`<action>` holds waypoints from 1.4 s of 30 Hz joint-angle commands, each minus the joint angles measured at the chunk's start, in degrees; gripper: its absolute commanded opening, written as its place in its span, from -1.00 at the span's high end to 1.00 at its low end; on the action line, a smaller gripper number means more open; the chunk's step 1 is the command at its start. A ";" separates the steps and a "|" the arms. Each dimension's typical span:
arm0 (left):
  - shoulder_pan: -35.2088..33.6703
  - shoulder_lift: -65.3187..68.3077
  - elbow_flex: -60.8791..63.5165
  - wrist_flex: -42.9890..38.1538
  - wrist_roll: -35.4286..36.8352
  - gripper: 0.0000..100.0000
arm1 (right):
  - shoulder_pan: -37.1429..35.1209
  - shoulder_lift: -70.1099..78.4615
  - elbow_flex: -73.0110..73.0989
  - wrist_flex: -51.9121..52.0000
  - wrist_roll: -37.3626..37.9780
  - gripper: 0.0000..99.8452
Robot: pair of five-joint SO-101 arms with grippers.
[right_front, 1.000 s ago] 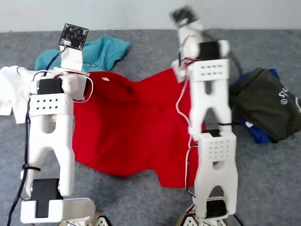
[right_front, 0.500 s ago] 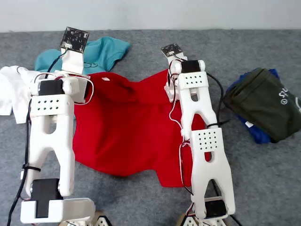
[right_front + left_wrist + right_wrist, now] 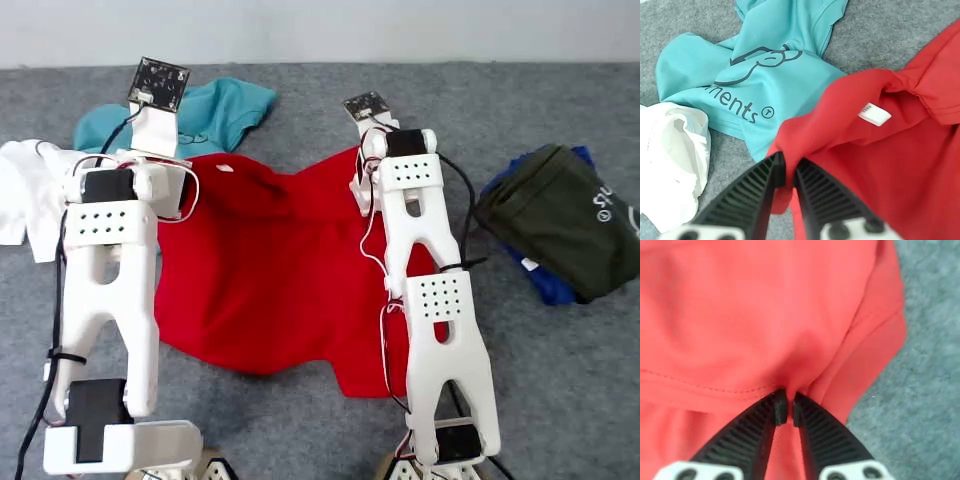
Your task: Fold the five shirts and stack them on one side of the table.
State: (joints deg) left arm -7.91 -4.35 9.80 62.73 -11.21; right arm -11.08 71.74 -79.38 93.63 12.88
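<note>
Both shoulders of the red shirt (image 3: 270, 270), spread mid-table, are now pinched: my left gripper (image 3: 788, 165) clamps one, my right gripper (image 3: 788, 402), lowered a moment ago and only just closed, the other; I judge folding can start

Grey table (image 3: 300, 90), red shirt (image 3: 270, 270) spread, teal shirt (image 3: 225, 105), white shirt (image 3: 22, 185), dark folded stack (image 3: 560, 220)

Robotics lab bench; two white arms (image 3: 100, 290) fixed at a grey-felted table (image 3: 300, 100).

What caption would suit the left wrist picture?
Left end effector pinching the red shirt beside a teal shirt.
</note>
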 commanded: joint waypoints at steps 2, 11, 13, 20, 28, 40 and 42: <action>0.53 -2.46 -0.22 0.09 -0.26 0.97 | -0.66 -3.56 -7.38 3.82 -0.18 0.98; 3.43 -2.46 -0.22 0.18 -0.62 0.97 | -0.66 -7.25 -16.53 9.19 0.62 0.98; 3.69 -2.46 -0.22 0.26 -0.62 0.97 | -0.66 -8.13 -16.70 9.19 1.05 0.98; 3.16 -2.99 -0.57 0.09 -0.35 0.97 | 0.92 -16.31 -16.79 9.27 1.49 0.98; 2.20 -3.08 -10.24 5.27 0.53 0.97 | 5.93 -30.90 -16.62 9.27 2.37 0.98; 2.73 -3.08 -33.10 24.88 2.20 0.97 | 7.08 -51.38 -16.35 9.54 2.29 0.98; 2.81 -3.08 -37.85 28.92 2.20 0.97 | 7.16 -55.52 -13.19 9.54 2.29 0.98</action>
State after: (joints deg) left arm -5.45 -4.44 -20.53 86.73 -9.89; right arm -4.48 23.74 -93.98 100.57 14.73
